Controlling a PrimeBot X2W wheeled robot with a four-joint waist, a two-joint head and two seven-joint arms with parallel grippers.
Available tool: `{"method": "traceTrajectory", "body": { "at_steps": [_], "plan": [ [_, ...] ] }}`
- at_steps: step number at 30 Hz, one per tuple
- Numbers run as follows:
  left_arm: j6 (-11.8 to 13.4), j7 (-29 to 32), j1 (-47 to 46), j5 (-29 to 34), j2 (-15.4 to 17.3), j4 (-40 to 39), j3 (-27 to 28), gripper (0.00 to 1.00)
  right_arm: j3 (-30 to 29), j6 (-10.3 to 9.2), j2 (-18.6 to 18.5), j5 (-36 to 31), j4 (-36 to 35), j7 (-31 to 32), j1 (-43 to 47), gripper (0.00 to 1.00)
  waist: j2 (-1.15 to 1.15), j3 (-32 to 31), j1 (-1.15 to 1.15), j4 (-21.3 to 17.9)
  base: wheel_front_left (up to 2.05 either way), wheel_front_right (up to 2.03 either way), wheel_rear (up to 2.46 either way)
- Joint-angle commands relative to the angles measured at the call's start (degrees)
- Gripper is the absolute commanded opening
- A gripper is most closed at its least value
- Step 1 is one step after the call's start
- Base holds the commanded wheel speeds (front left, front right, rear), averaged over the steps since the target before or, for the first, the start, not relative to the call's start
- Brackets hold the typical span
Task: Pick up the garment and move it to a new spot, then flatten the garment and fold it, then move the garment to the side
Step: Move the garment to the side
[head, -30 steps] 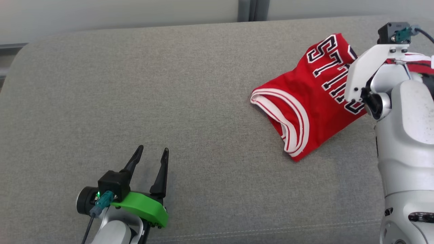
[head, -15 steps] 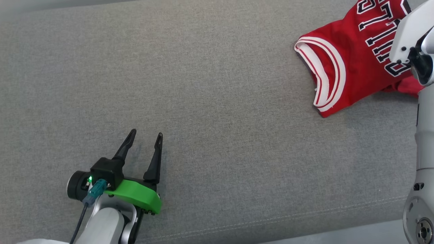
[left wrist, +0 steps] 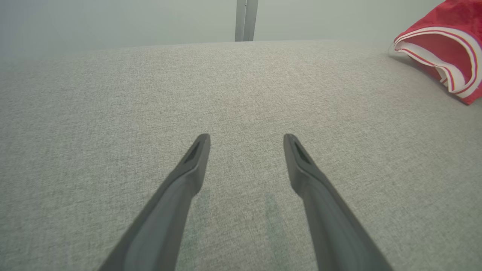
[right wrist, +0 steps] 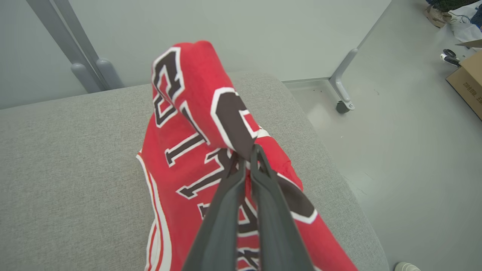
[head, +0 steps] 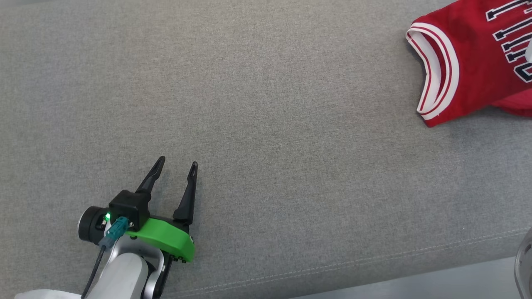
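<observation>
right gripper (right wrist: 247,156) pinched tight on bunched fold of red jersey (head: 465,70), far right of grey cushion (head: 266,104); left gripper (head: 178,162) spread wide, empty, near left; imo lift higher before carrying so striped armhole doesn't drag; keep pinch firm

a wide grey fabric cushion (head: 266,104) sits before a pale wall (right wrist: 244,34); beside it, grey floor (right wrist: 406,150) and a cardboard box (right wrist: 469,84).

Head camera looks down on the cushion (head: 266,104); wrist cameras sit low, all sharing the jersey (head: 478,62).
</observation>
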Motion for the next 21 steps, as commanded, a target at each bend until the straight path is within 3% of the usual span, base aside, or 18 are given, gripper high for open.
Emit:
{"method": "traceTrajectory", "body": {
  "at_steps": [1,11,21],
  "plan": [
    [0.32,0.26,-1.01,0.27,0.53,-0.35,-0.06,1.0,-0.75,-0.09,-0.53,-0.76,-0.17,-0.24,0.54,0.0,0.0,0.38,0.0,0.32,0.0,0.0,0.0],
    [0.35,2.09,-1.8,1.1,2.34,-2.3,-0.83,1.0,-8.21,-0.09,-0.06,-7.83,3.6,-5.64,-0.37,0.0,0.0,3.51,0.0,2.03,0.0,0.0,0.0],
    [0.52,3.61,-2.64,1.79,3.63,-5.01,-1.67,1.0,-17.19,-0.09,-2.96,-17.46,9.51,-14.7,-3.28,0.0,0.0,6.67,0.0,4.7,0.0,0.0,0.0]
  ]
}}
